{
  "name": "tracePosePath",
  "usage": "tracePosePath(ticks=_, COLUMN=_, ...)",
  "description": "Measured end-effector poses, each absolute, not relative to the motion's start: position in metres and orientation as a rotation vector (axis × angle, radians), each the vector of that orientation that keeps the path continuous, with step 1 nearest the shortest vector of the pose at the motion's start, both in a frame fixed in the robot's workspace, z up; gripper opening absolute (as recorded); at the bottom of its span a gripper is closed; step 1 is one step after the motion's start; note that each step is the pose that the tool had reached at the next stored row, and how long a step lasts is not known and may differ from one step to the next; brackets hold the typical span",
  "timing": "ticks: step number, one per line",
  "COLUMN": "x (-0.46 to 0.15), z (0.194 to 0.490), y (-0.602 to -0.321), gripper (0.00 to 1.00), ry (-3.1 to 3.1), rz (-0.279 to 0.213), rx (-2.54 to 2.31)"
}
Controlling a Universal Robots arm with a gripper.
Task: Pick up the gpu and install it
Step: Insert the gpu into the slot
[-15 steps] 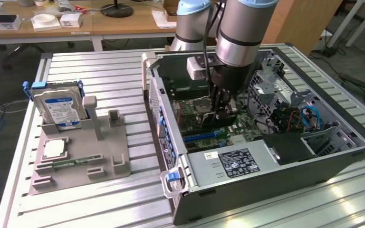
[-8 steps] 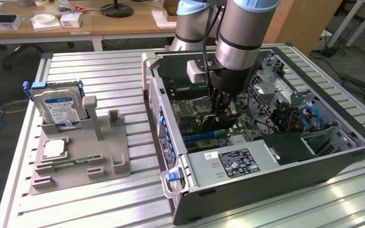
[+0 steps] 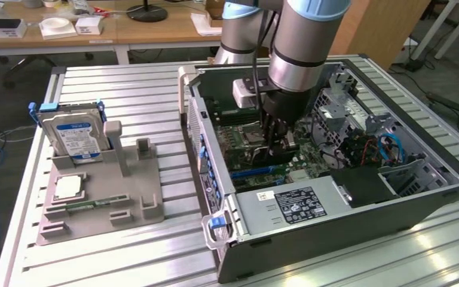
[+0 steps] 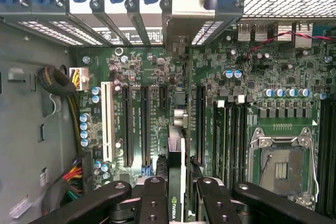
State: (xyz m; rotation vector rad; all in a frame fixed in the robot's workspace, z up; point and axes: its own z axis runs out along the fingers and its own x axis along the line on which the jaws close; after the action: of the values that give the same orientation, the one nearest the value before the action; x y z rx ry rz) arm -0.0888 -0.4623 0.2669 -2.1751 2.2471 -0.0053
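Note:
My gripper (image 3: 281, 139) reaches down into the open computer case (image 3: 421, 197), over the motherboard. It is shut on the gpu (image 4: 175, 153), a thin dark card seen edge-on between the two black fingers (image 4: 154, 199), with a green logo near the grip. In the wrist view the gripper (image 4: 178, 200) holds the card upright above the long black expansion slots (image 4: 200, 124). The card's silvery end bracket (image 4: 181, 6) lies at the case's rear slot openings. Whether the card's edge sits in a slot I cannot tell.
On the exterior view's left a grey holder tray (image 3: 138, 206) carries the silver hard drive (image 3: 72, 136) and the square processor chip (image 3: 69, 186). Inside the case are the power supply (image 3: 293, 203), the bare CPU socket (image 4: 281, 169), cable bundles (image 4: 55, 82) and a drive cage (image 3: 409, 176).

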Motion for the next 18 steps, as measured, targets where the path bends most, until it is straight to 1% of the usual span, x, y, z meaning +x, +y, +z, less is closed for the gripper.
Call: tracePosePath(ticks=18, x=-0.096, z=0.254, y=-0.462, gripper=0.26, ry=2.247, rz=-0.005, rx=-2.175)
